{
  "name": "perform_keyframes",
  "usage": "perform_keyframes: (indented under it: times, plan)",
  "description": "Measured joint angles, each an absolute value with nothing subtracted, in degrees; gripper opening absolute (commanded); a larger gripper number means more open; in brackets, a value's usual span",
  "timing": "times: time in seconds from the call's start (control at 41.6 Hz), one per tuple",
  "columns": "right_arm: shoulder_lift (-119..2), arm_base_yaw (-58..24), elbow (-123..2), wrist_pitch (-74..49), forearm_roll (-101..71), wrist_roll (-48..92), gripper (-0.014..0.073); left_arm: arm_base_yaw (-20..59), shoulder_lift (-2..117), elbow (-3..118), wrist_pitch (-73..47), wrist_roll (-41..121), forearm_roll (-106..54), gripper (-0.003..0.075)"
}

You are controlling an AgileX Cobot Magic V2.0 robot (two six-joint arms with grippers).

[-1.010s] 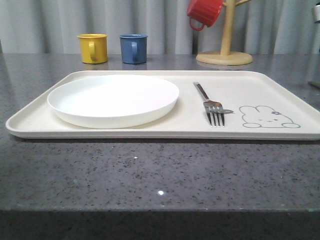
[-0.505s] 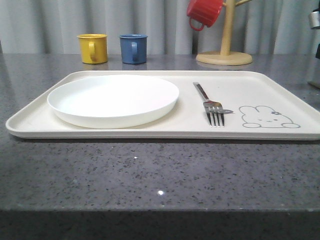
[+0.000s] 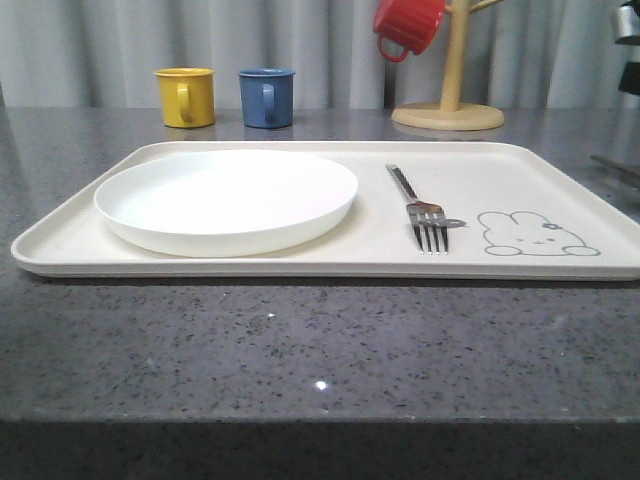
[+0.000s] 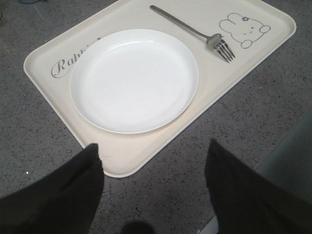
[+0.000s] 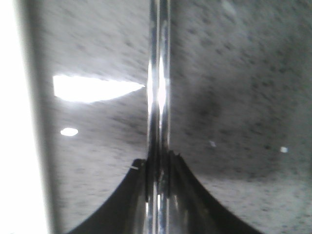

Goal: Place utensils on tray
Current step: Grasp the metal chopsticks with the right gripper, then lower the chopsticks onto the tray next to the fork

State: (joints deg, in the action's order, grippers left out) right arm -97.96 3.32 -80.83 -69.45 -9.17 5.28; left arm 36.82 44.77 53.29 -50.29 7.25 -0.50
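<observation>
Our right jaws (image 5: 158, 187) pinch a slim shiny silver metal utensil (image 5: 158, 97), possibly chopsticks, its long axis running straight out from them, beside the large cream rectangular tray's (image 3: 300, 262) right edge. The silver four-tined fork (image 3: 420, 208) already lies there; our left jaws (image 4: 153, 190) gape empty.

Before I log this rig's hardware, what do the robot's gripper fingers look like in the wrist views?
The left gripper has two broad, matte black fingers with rounded tips. The right gripper has dark black fingers that taper in a curve to narrow tips. No cables or markings are visible on either.
</observation>
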Motion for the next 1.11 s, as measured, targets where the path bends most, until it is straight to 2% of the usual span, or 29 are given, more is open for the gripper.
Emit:
perform_keyframes:
  times: [0.264,0.529,0.841,0.913,1.106]
  plan:
    - [-96.0,-3.0,-82.9,-70.0,-19.1,3.9,0.0045,36.8,44.8,53.3,-50.3,7.3,-0.5,0.0439]
    - [-98.6,-10.5,-82.9,-68.1,-20.4,-4.4,0.0045,36.8,44.8,53.3,-50.3,7.3,-0.5,0.0439]
    - [-102.4,-12.9,-82.9,-66.4,-21.1,-10.9,0.005,36.8,44.8,53.3,-50.1,7.3,-0.5,0.0439]
    - [-102.5,-12.9,-82.9,-66.1,-21.2,-11.5,0.0075,36.8,44.8,53.3,-50.0,7.3,-0.5,0.0439]
    - [-102.5,-12.9,-82.9,-66.0,-21.2,-11.8,0.0244,36.8,44.8,53.3,-50.0,7.3,-0.5,0.0439]
